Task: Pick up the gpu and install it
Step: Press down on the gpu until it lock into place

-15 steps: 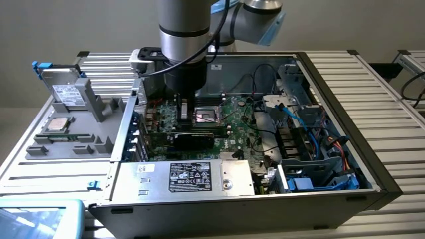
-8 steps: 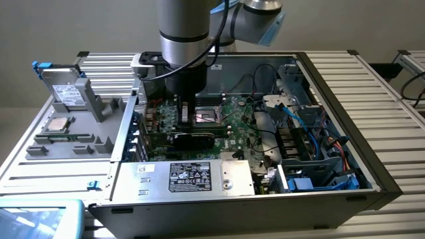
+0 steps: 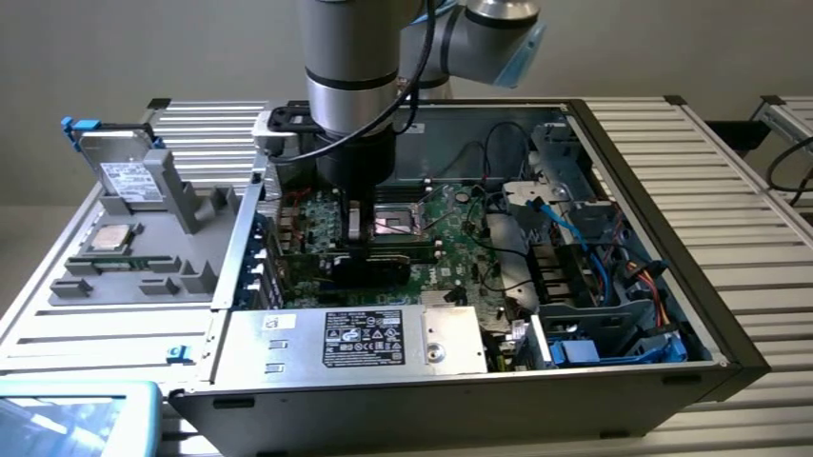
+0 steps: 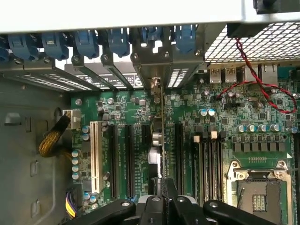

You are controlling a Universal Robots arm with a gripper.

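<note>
Jaws clamped on the gpu (image 4: 161, 140), card held edge-on, upright over the motherboard (image 4: 225, 117) slots.

This is a robotics lab or computer-assembly test bench: an opened black desktop computer case (image 3: 661, 314) with its green motherboard (image 4: 220, 126) exposed lies on a ribbed aluminium-profile table (image 3: 749, 181), beside a grey moulded parts fixture (image 3: 152, 248).

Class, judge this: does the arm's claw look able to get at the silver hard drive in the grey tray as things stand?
Probably not at once. The claw is shut on the gpu, low inside the computer case, and its side wall stands between it and the hard drive.
</note>
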